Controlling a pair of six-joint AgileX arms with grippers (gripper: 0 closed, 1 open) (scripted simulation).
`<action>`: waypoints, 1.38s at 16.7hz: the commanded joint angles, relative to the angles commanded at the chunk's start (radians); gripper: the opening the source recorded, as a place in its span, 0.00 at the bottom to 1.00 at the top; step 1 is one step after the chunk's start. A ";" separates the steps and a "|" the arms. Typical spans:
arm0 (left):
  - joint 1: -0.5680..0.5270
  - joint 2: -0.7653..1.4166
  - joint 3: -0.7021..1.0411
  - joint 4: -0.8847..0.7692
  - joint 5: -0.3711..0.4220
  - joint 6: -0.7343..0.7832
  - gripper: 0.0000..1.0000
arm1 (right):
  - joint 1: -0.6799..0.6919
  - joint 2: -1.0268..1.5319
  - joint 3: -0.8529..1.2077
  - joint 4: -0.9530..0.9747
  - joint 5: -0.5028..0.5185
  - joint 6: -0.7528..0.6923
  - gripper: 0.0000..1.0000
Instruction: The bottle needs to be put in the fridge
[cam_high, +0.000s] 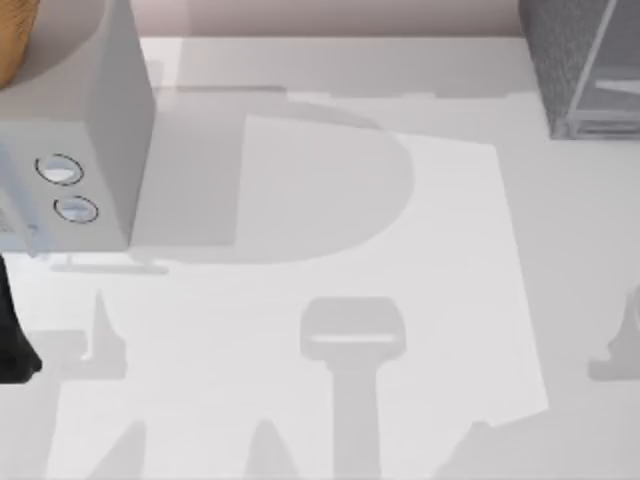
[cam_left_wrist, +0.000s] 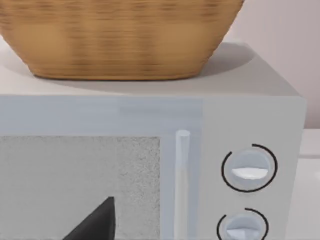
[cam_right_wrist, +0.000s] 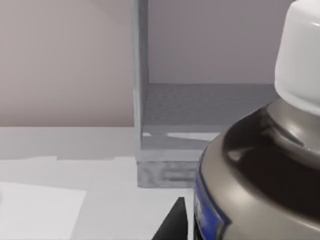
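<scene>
Right tool (cam_right_wrist: 172, 222), its grip state unreadable, had the upright bottle (cam_right_wrist: 260, 170) close; the fridge (cam_right_wrist: 200, 125) stood beyond, open toward it.

The bottle (cam_right_wrist: 260, 165) runs off the right wrist frame so its lower body's cut off, and the fridge (cam_high: 585, 65) is clipped at the top view's corner.
</scene>
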 joint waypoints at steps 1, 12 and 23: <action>0.000 0.000 0.000 0.000 0.000 0.000 1.00 | -0.003 0.004 0.001 0.001 -0.002 0.001 0.01; 0.000 0.000 0.000 0.000 0.000 0.000 1.00 | -0.093 0.580 0.322 0.369 -0.085 0.010 0.01; 0.000 0.000 0.000 0.000 0.000 0.000 1.00 | -0.241 1.828 0.840 0.964 -0.217 0.019 0.01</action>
